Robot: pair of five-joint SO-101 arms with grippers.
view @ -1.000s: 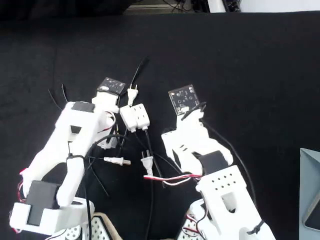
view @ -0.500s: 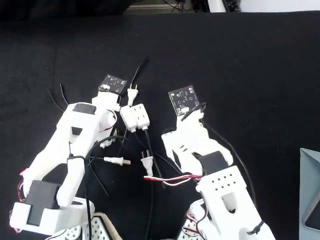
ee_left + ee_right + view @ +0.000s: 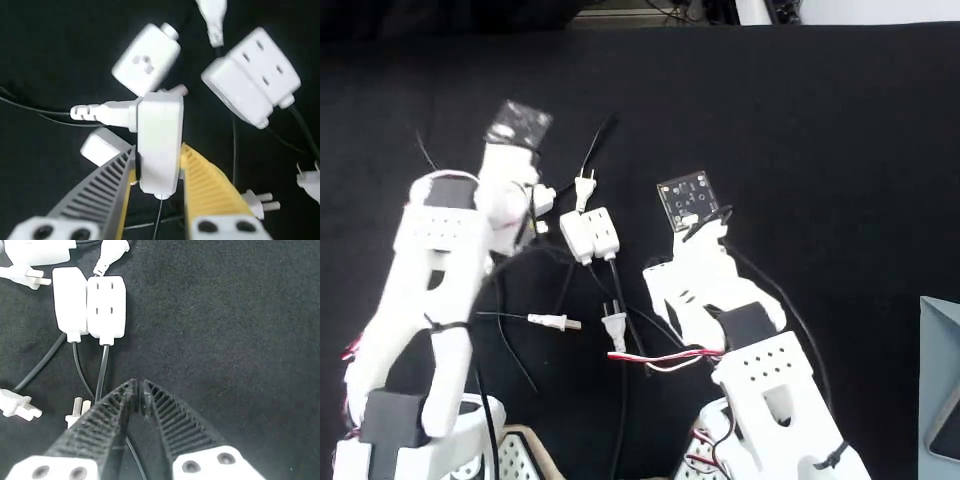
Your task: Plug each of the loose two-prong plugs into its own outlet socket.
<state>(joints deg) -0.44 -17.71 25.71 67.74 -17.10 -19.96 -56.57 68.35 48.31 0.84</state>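
Between the left claw's (image 3: 157, 150) clenched jaws sits a white rectangular plastic outlet block (image 3: 160, 120), held above the black desk (image 3: 820, 150), probably to steady it for plugging. The right claw (image 3: 139, 387), pinched shut and empty, hovers near a loose white two-prong plug (image 3: 613, 322).

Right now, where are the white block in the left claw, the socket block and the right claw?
white block (image 3: 159, 140), left wrist view, its front face.
socket block (image 3: 106, 299), right wrist view, between its slots.
right gripper (image 3: 138, 386), right wrist view, midway between fingertips.
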